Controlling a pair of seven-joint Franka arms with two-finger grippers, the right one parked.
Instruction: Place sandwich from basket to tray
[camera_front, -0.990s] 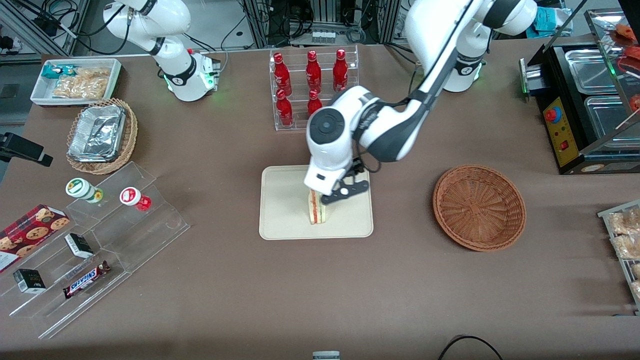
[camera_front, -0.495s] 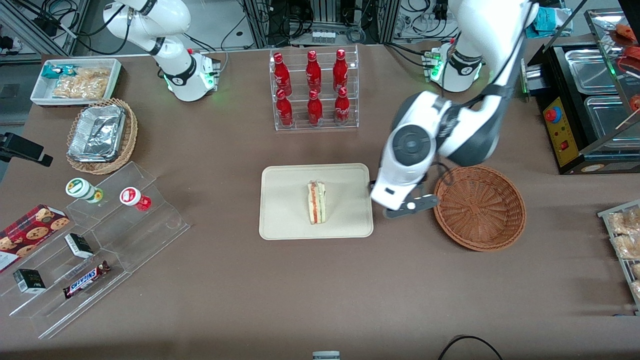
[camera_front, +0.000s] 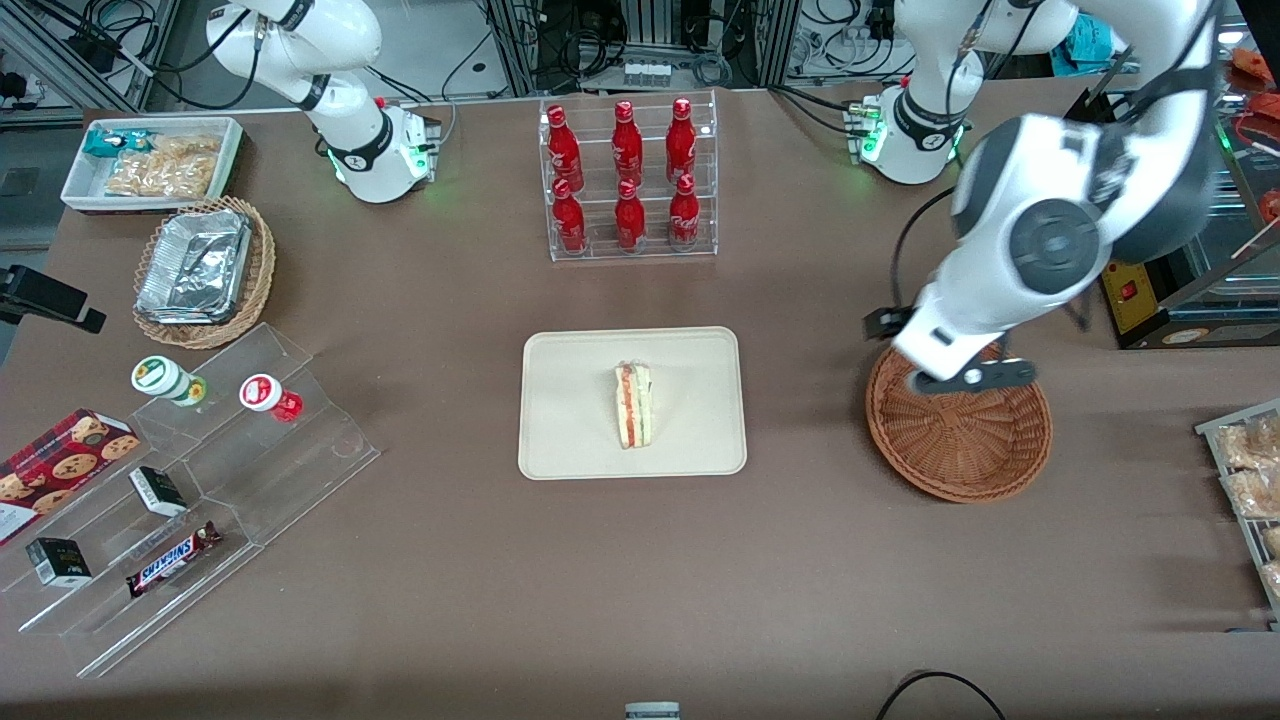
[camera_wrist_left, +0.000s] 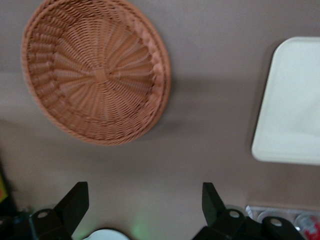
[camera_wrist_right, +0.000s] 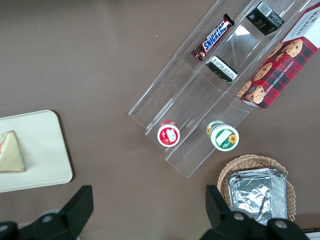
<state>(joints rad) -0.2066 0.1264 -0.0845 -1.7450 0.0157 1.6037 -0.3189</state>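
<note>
Pincer (camera_front: 968, 378) of the left arm hung wide open and empty above the basket (camera_front: 960, 440). Well away from it, the sandwich (camera_front: 633, 404) stood on the tray (camera_front: 570, 440). I judged the placing finished; retreating clear of the basket seemed the right thing.

Six red bottles (camera_front: 625, 175) stand in a clear rack (camera_front: 630, 180) near the middle of the desk's back edge. A tan basket (camera_front: 205, 272) holds foil trays (camera_front: 195, 265). By it sits a white bin of snacks (camera_front: 150, 162). Clear steps (camera_front: 200, 500) hold a candy bar (camera_front: 172, 560), two little tubs (camera_front: 262, 393) and a cookie box (camera_front: 55, 470).
</note>
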